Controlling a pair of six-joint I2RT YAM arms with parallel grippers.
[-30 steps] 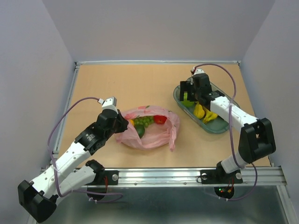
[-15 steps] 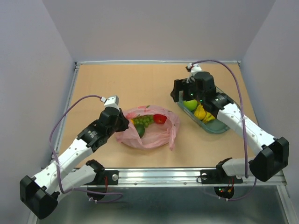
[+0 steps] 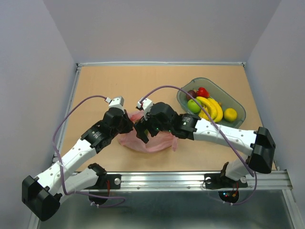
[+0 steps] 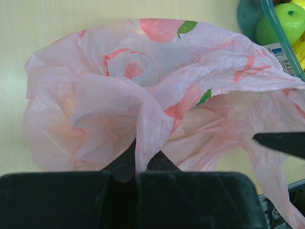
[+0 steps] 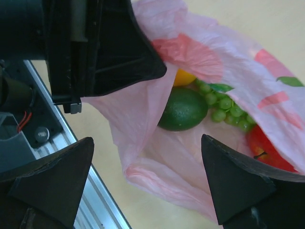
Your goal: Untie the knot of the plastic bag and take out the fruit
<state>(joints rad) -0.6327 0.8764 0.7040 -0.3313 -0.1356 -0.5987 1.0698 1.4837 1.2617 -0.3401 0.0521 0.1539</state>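
the left claw [image 4: 141, 164] is clamped shut on a fold of the bag [image 4: 143, 86]. it pins the near edge so the thin film cannot slide on the bench [image 3: 119, 86] and the mouth is held up. no tied knot shows and the mouth gapes, so the untying looks done. the right claw [image 5: 147, 143] hangs spread wide just over that opening, lined up to reach in. inside lie a green fruit [image 5: 183, 109], grapes [image 5: 224, 112], a red fruit [image 5: 267, 143] and a yellow one [image 5: 183, 77]. the tray [image 3: 221, 90] with bananas [image 3: 212, 109] sits close beside the bag, likely their destination.
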